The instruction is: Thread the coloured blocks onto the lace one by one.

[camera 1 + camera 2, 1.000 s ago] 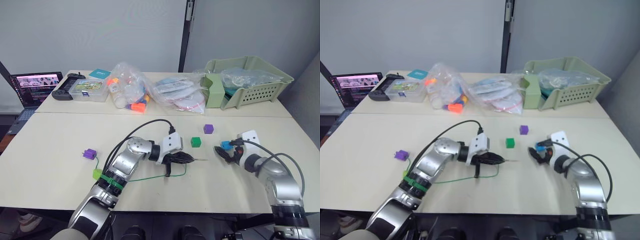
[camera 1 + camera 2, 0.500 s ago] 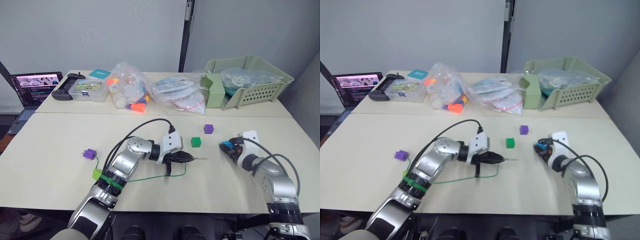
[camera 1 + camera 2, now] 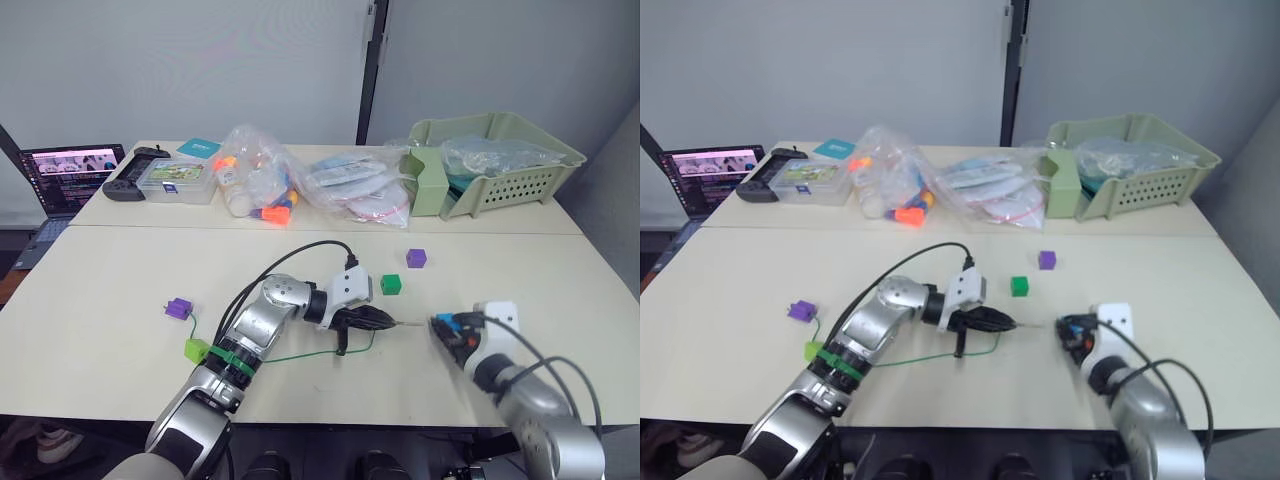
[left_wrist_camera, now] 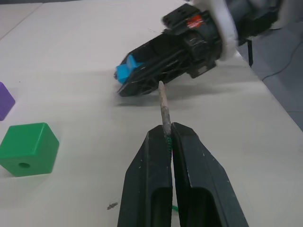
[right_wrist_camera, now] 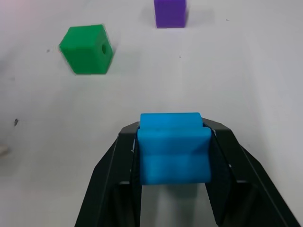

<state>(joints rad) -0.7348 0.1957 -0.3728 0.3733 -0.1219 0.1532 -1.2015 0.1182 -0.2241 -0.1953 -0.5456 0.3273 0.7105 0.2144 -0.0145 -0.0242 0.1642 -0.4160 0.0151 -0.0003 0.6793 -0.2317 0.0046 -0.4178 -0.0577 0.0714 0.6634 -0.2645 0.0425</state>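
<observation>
**Blue block meets lace tip over the pale table**

Blue plastic, a small cube (image 5: 174,146), sits clamped between the two black fingers of the right gripper (image 3: 447,329), which hovers low over the pale tabletop (image 3: 100,270). Facing it, the left gripper (image 4: 168,142) has its fingers pressed together on the thin green lace (image 3: 300,354), pinching it just behind the stiff pointed tip (image 4: 163,101). That tip reaches toward the blue cube and ends just short of the right gripper's fingers. Behind the left gripper the lace trails back across the table, toward the lime green cube (image 3: 196,349) lying near the left forearm. A dark green cube with a round hole (image 3: 391,284) rests on the table just beyond the lace tip, and a purple cube (image 3: 417,258) lies a little farther past it. Another purple cube (image 3: 179,307) sits beyond the lime green one, well apart from the lace tip. At the far side of the table stand a pale green slotted plastic basket (image 3: 520,175), clear plastic bags of orange toys (image 3: 260,185) and an open laptop (image 3: 66,178).
</observation>
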